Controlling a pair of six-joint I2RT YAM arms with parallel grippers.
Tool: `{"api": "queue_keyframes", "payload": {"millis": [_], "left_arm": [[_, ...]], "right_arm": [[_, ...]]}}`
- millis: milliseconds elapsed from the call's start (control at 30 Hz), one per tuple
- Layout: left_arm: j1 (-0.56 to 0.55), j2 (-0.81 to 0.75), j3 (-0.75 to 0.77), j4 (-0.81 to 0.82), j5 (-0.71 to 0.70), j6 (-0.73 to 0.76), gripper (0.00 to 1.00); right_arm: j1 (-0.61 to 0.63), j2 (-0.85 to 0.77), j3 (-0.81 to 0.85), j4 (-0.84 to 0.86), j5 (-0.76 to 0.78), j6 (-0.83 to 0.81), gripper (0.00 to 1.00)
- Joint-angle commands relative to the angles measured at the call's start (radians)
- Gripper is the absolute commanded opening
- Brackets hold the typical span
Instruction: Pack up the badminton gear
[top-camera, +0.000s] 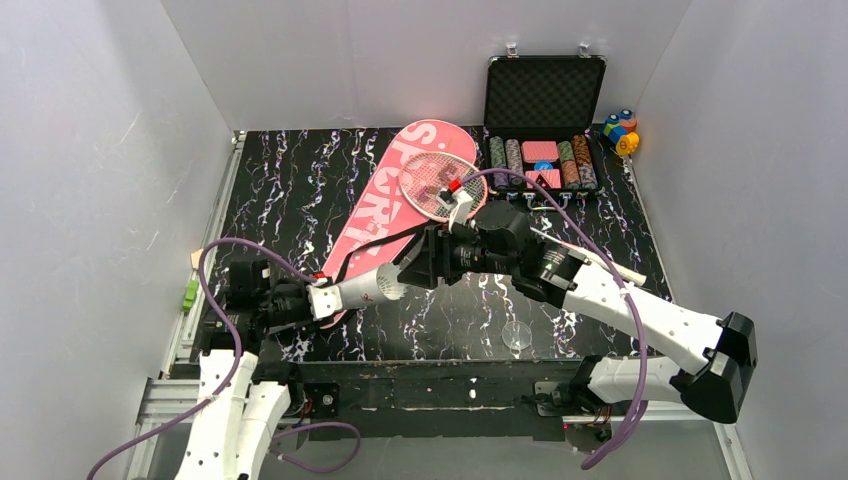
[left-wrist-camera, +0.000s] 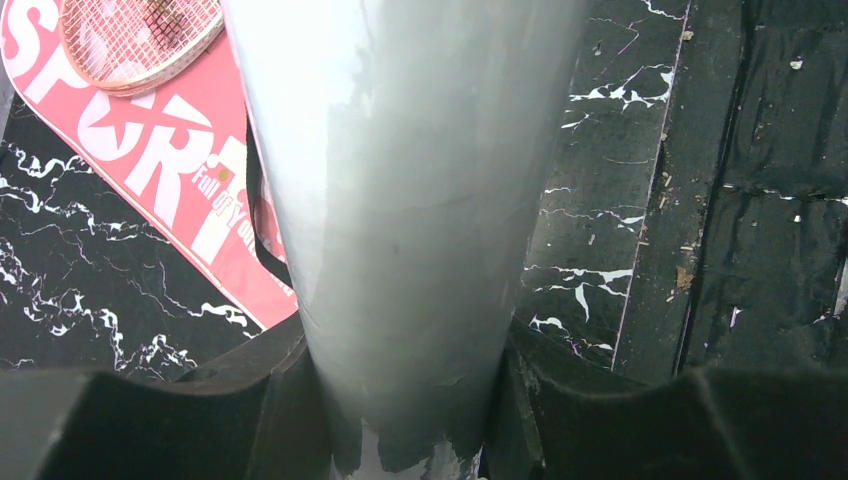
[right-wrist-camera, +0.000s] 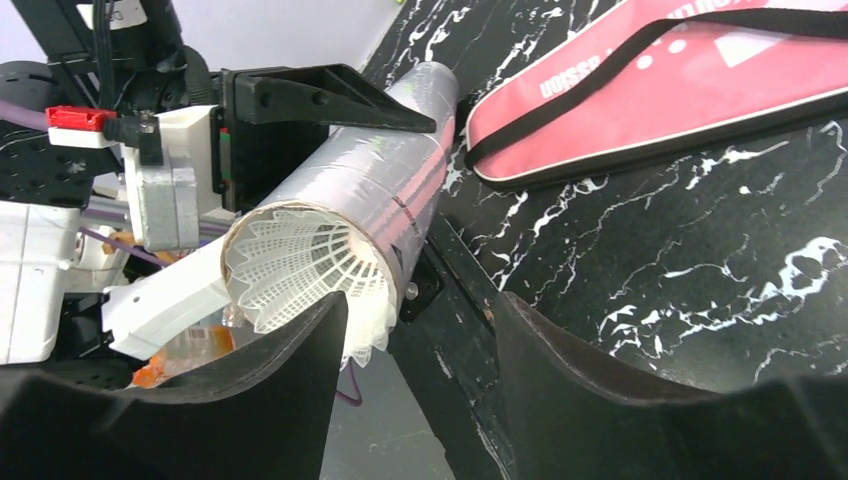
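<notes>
Left pincer (left-wrist-camera: 405, 425) is clamping the white tube (top-camera: 365, 288) near its rear end and holding it above the counter (top-camera: 300, 180), its long axis pointing at the right arm. A shuttlecock (right-wrist-camera: 300, 265) is sitting in the tube's open mouth, skirt outward. Right pincer (right-wrist-camera: 420, 320) is standing wide apart and gripping nothing, just in front of that mouth, which is lying over one finger, not centred. Judgement: the right arm is nearer, and any push should run along the tube's axis. The pink bag (top-camera: 385, 210) is lying beyond, a racket (top-camera: 440, 185) on it.
</notes>
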Motion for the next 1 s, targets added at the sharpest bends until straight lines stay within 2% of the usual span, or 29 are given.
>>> {"api": "queue_keyframes", "payload": {"millis": [0,367,967], "left_arm": [[0.002,0.003,0.017,-0.018,0.059,-0.017,0.19],[0.003,0.030,0.042,0.027,0.073,-0.104,0.19],[0.002,-0.014,0.069,-0.010,0.144,-0.098,0.19]], "right_arm": [[0.005,-0.056,0.013,-0.011,0.063,-0.018,0.66],[0.025,-0.017,0.003,-0.007,0.070,-0.016,0.66],[0.055,0.175,0.121,-0.019,0.085,-0.010,0.64]]}}
